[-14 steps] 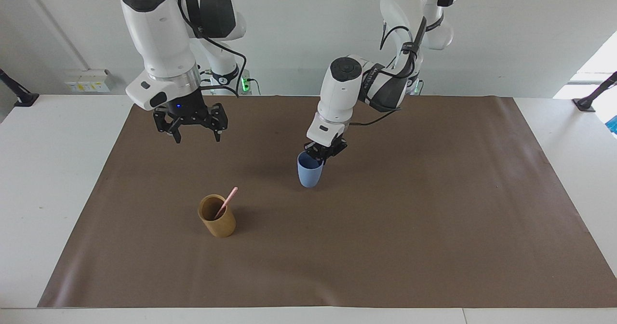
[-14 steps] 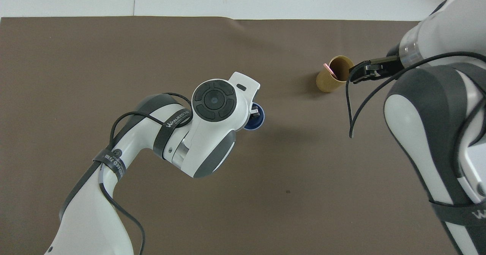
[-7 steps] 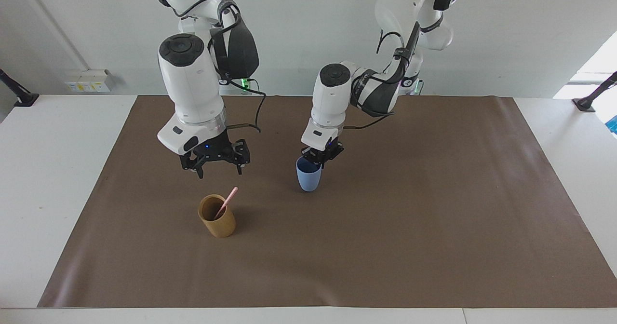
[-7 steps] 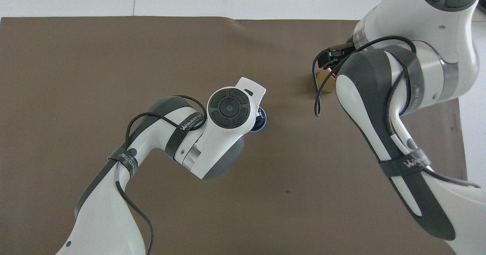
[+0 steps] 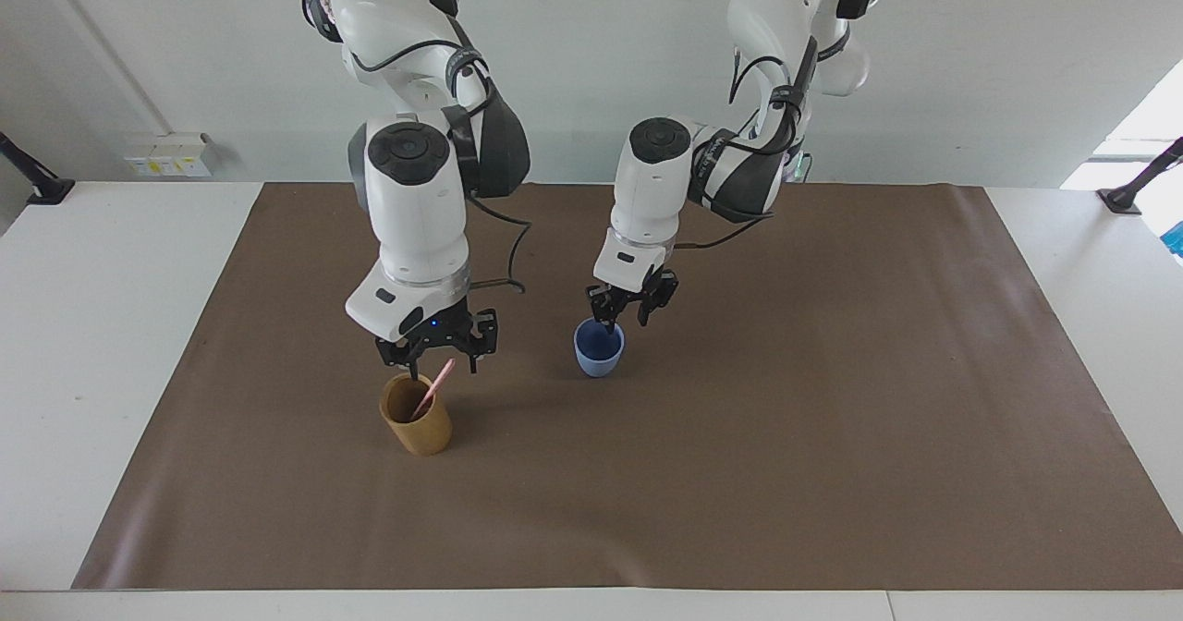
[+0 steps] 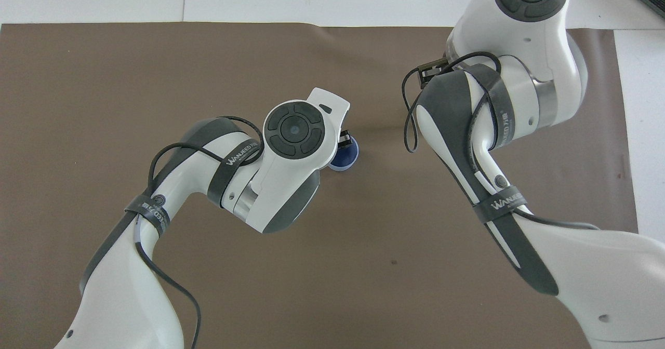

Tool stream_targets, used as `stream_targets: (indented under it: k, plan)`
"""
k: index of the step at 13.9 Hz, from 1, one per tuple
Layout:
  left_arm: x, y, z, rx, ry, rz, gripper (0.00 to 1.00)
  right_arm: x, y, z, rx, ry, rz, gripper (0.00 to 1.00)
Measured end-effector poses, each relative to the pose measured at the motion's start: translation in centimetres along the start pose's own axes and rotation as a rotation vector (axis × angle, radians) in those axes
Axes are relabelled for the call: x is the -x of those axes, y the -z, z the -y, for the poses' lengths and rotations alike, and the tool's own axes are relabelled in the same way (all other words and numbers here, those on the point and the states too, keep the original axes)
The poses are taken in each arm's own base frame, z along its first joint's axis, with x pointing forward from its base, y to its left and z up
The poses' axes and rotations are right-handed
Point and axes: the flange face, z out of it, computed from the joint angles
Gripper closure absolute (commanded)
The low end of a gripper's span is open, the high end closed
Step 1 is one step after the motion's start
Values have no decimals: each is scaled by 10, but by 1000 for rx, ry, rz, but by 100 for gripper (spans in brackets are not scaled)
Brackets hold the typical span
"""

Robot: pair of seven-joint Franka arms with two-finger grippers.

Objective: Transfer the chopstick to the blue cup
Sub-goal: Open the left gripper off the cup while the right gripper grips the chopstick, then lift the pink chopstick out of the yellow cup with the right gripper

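The pale pink chopstick point(image 5: 434, 388) leans in the tan cup point(image 5: 418, 429), its top end sticking out above the rim. My right gripper point(image 5: 436, 355) is open just over that cup, with the chopstick's top between its fingers. The light-blue cup point(image 5: 599, 351) stands upright on the brown mat near the middle. My left gripper point(image 5: 628, 314) is open right above its rim on the robots' side, one fingertip point(image 5: 606, 322) at the rim. In the overhead view the blue cup point(image 6: 347, 155) peeks out from under my left hand; the tan cup is hidden under my right arm.
The brown mat point(image 5: 832, 399) covers most of the white table point(image 5: 102, 325). The tan cup stands farther from the robots than the blue cup, toward the right arm's end.
My right gripper has come down and forward until it is over the tan cup, around the chopstick's top. My left gripper has let go of the blue cup's rim and opened; the cup now stands upright.
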Motion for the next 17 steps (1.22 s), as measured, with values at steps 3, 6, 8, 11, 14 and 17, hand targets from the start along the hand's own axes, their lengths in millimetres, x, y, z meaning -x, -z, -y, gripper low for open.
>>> stream_targets:
  k: [3,6,8,11,14,17]
  plan:
    - [-19,40,19,-10,36,-5,0,0,-2,6,27,16,4,55]
    - [-51,93,70,-26,29,-7,0,1,-6,2,71,27,12,87]
    - [-82,124,124,-29,-18,26,0,3,-7,1,81,30,25,94]
    - [-113,141,198,-62,-166,99,0,4,-5,-1,102,34,30,100]
    - [-131,148,244,-68,-290,136,0,5,3,-3,102,31,20,100]
    - [-139,160,275,-65,-357,147,0,14,34,-25,70,-12,-7,100]
